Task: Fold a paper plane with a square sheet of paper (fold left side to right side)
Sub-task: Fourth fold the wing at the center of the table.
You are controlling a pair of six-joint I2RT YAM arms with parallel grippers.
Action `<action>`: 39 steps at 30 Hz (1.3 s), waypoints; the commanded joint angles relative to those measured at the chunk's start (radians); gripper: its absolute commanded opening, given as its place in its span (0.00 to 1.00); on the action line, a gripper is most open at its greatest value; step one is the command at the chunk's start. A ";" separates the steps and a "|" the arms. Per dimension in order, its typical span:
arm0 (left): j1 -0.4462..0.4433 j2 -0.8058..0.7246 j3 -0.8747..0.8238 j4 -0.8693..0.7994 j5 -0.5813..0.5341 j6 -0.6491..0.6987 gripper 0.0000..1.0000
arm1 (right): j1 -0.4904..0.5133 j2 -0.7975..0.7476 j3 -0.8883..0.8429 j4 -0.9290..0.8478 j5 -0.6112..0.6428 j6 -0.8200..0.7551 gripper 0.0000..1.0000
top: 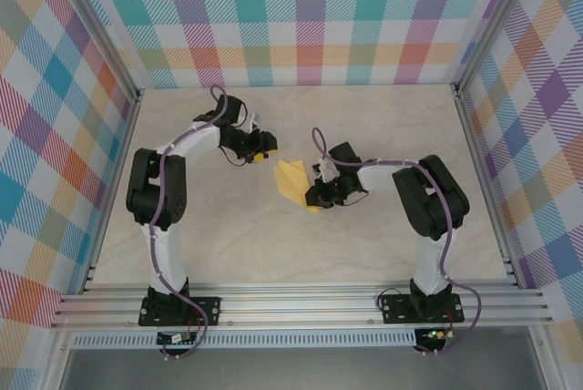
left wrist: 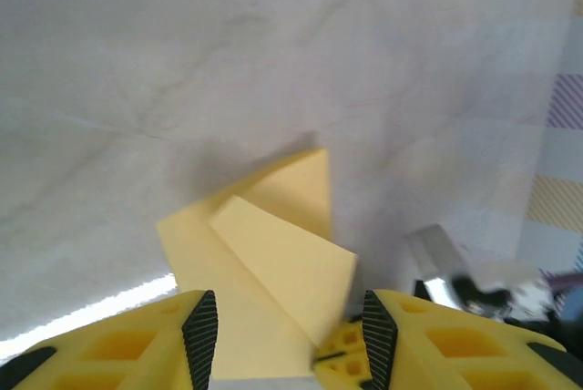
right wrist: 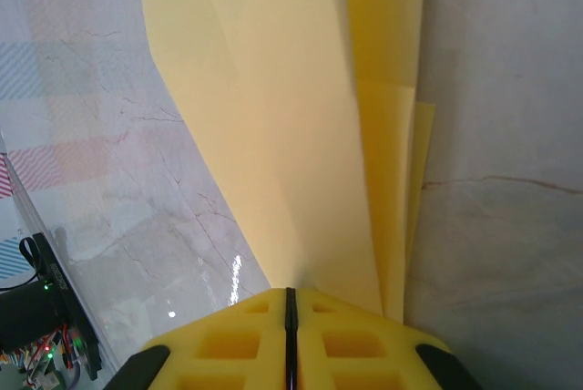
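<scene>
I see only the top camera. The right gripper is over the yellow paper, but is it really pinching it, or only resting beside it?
Observer: It is pinching. In its wrist view the right gripper is shut, and the yellow paper comes out from between its fingertips.
Operator: Thank you. Does the left gripper hold the paper too?
Observer: No. In the left wrist view the left gripper is open, and the paper lies beyond its spread fingers, not squeezed.
</scene>
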 commanded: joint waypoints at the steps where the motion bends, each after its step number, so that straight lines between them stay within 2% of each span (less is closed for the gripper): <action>1: -0.068 -0.032 -0.047 0.066 0.071 -0.012 0.46 | -0.005 0.051 -0.035 -0.163 0.085 -0.003 0.08; 5: -0.137 0.015 -0.033 0.082 0.095 -0.016 0.44 | -0.004 0.053 -0.038 -0.161 0.086 0.003 0.08; 8: -0.150 0.082 0.009 0.058 0.090 -0.011 0.42 | -0.005 0.053 -0.038 -0.160 0.088 0.005 0.08; 13: -0.150 0.147 0.053 0.025 0.059 0.010 0.42 | -0.004 0.053 -0.037 -0.161 0.091 0.006 0.08; 22: -0.121 0.253 0.093 -0.006 -0.059 0.031 0.42 | -0.005 0.011 -0.069 -0.169 0.097 0.001 0.09; 26: -0.115 0.259 0.064 0.009 -0.061 0.029 0.42 | -0.007 -0.052 -0.112 -0.175 0.092 0.009 0.09; 30: -0.118 0.249 0.025 0.036 -0.043 0.022 0.41 | -0.009 -0.154 -0.071 -0.218 0.082 0.032 0.09; 34: -0.128 0.244 0.005 0.051 -0.038 0.016 0.42 | -0.007 -0.187 0.017 -0.201 0.080 0.112 0.09; 39: -0.138 0.252 0.004 0.063 -0.036 0.009 0.41 | 0.016 -0.072 0.087 -0.042 0.075 0.286 0.08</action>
